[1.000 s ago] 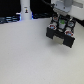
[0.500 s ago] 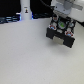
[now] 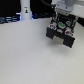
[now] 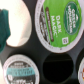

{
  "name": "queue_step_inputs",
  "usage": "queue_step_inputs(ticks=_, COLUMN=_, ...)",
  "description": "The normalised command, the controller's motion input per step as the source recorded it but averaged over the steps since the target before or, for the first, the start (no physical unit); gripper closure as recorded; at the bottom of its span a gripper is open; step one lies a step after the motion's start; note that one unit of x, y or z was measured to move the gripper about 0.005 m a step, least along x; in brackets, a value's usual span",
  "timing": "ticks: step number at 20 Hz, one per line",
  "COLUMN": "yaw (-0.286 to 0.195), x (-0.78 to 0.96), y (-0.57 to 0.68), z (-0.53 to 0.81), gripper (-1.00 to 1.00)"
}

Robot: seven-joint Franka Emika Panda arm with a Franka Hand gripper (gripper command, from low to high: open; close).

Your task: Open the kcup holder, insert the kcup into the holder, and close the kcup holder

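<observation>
The black kcup holder [image 3: 61,35] stands at the exterior view's right with its drawer pulled out. My gripper [image 3: 61,22] hangs low right over the drawer, hiding much of it. In the wrist view a kcup [image 4: 60,22] with a green "Dark Magic" lid fills a round slot of the drawer [image 4: 37,50]. Another pod [image 4: 20,70] sits in a neighbouring slot, beside an empty slot [image 4: 59,70]. One teal fingertip [image 4: 5,25] shows in front of a white rounded shape [image 4: 20,25]. The other finger is out of frame.
A tall white bottle-like object [image 3: 25,10] with a blue glow stands at the back. Dark clutter [image 3: 10,19] lines the far edge at the exterior view's left. The pale tabletop [image 3: 30,55] stretches in front of the holder.
</observation>
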Motion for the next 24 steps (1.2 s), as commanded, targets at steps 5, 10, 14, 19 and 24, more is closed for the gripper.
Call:
queue_step_inputs(ticks=5, yaw=0.046, x=0.46, y=-0.36, z=0.51, gripper=-1.00)
queue_step_inputs(ticks=10, yaw=0.017, x=0.61, y=-0.46, z=0.31, gripper=-1.00)
queue_step_inputs(ticks=14, yaw=0.009, x=0.69, y=-0.41, z=0.19, gripper=-1.00)
queue_step_inputs(ticks=19, yaw=0.007, x=0.75, y=-0.36, z=0.10, gripper=-1.00)
queue_step_inputs(ticks=24, yaw=0.025, x=0.72, y=-0.28, z=-0.10, gripper=-1.00)
